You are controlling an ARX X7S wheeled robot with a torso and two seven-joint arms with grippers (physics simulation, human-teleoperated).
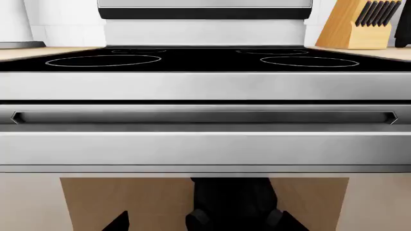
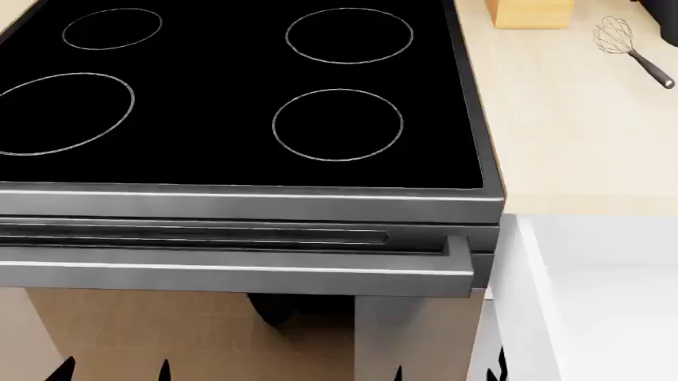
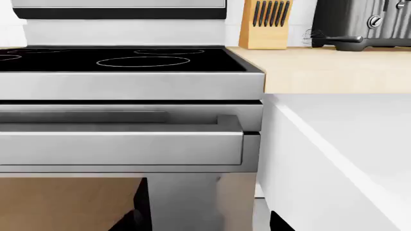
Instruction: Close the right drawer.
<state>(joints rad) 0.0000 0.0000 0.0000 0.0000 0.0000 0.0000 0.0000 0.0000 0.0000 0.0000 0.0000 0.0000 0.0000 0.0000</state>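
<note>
The right drawer (image 2: 593, 302) is a plain white box pulled out to the right of the stove; its smooth side wall also shows in the right wrist view (image 3: 321, 159). Its black handle is out of view. My right gripper (image 3: 202, 226) is open and empty. It sits low in front of the stove's right edge, with one fingertip by the drawer's left wall; it also shows in the head view (image 2: 447, 371). My left gripper (image 1: 205, 226) is open and empty, low before the oven door, seen in the head view (image 2: 111, 371).
The grey stove front with its long grey handle (image 2: 233, 274) juts out above both grippers. The black cooktop (image 2: 244, 95) lies above it. On the wooden counter (image 2: 572, 119) are a knife block (image 3: 264, 24), a whisk (image 2: 630, 44) and a toaster (image 3: 363, 24).
</note>
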